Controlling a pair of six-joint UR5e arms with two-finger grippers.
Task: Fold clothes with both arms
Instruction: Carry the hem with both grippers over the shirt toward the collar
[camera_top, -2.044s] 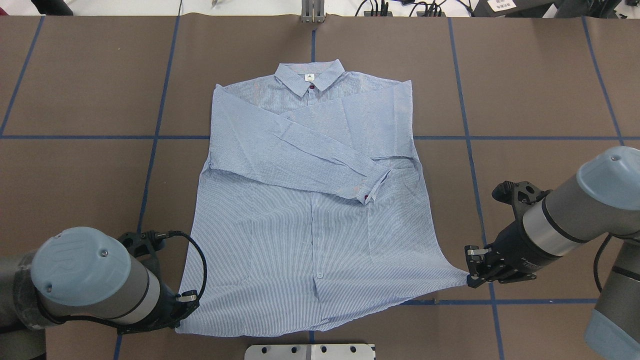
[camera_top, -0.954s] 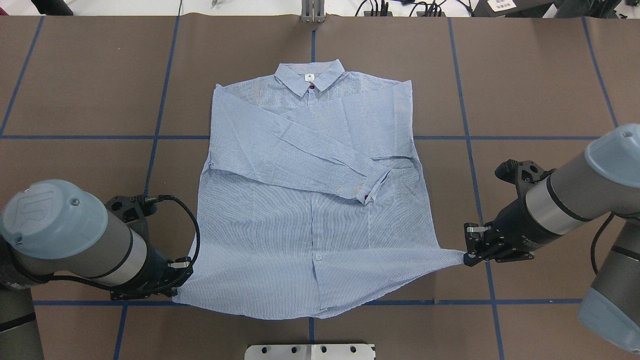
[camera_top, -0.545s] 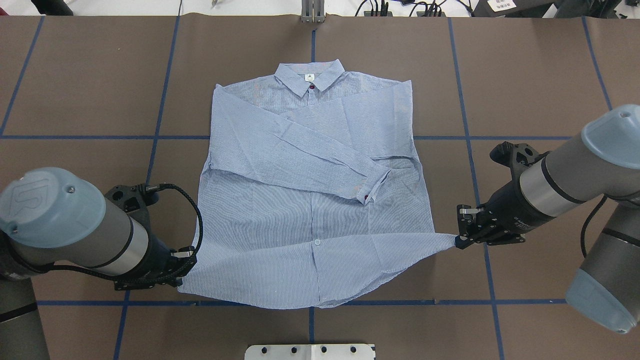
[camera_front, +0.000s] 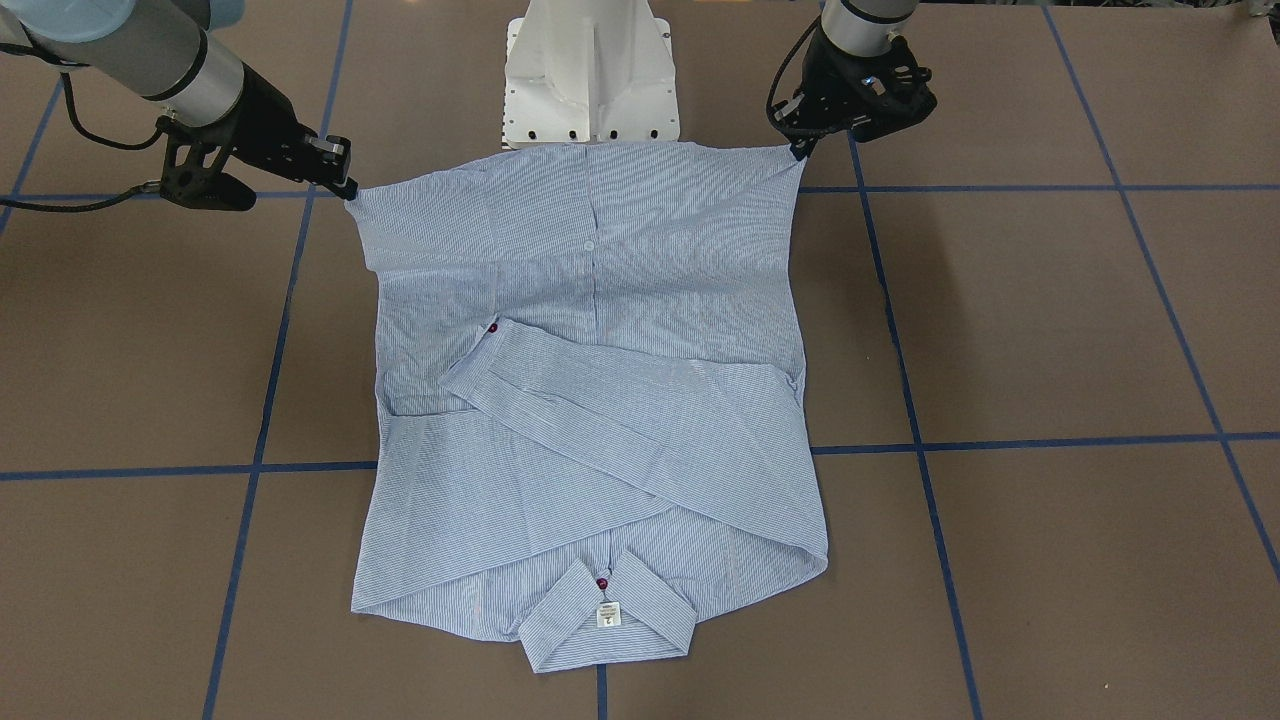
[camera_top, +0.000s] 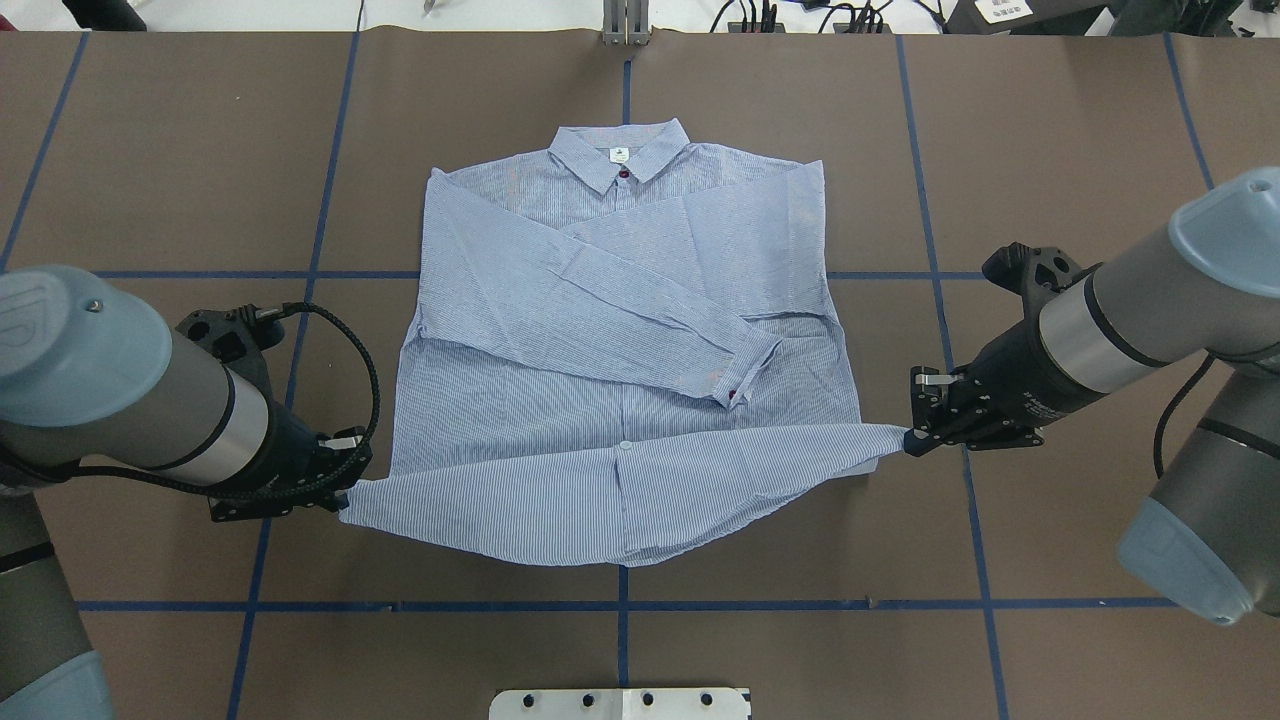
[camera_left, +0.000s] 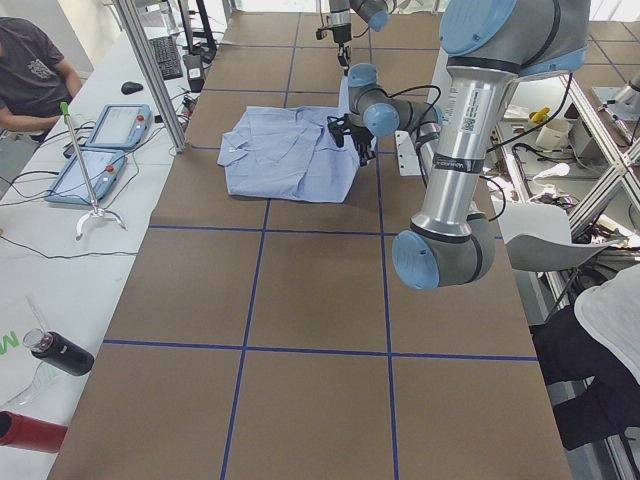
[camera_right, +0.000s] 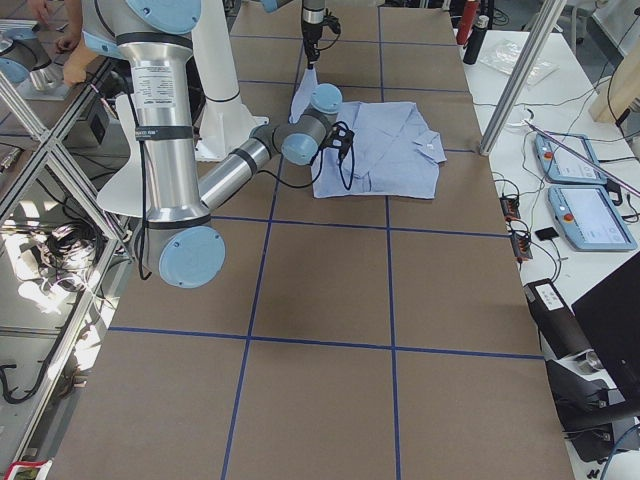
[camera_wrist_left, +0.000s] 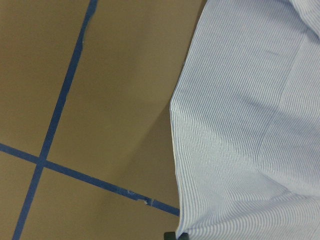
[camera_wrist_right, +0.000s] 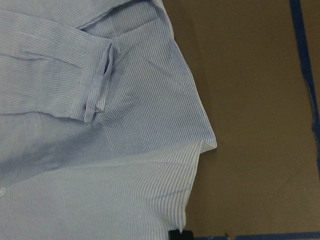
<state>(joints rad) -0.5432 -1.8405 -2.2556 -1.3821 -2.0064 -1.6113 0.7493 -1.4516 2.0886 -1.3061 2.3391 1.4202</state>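
The light blue striped shirt (camera_top: 620, 300) lies face up on the brown table, collar (camera_top: 620, 160) at the far side, both sleeves folded across the chest. My left gripper (camera_top: 345, 492) is shut on the hem's left corner. My right gripper (camera_top: 908, 442) is shut on the hem's right corner. Both hold the hem lifted and stretched between them, above the lower body of the shirt. In the front-facing view the left gripper (camera_front: 797, 150) and the right gripper (camera_front: 350, 190) hold the same corners. The wrist views show lifted striped cloth (camera_wrist_left: 250, 125) and a sleeve cuff (camera_wrist_right: 95, 85).
Brown table covering (camera_top: 150, 150) with blue tape grid lines (camera_top: 620, 605). The white pedestal base (camera_front: 590, 70) stands just behind the hem. A metal plate (camera_top: 620, 703) sits at the near edge. Operators, tablets and bottles stand off the table's ends in the side views.
Both grippers have lifted the hem corners and carried them away from the robot toward the collar. The hem's front edge has left the near tape line and the cloth now hangs stretched between them.
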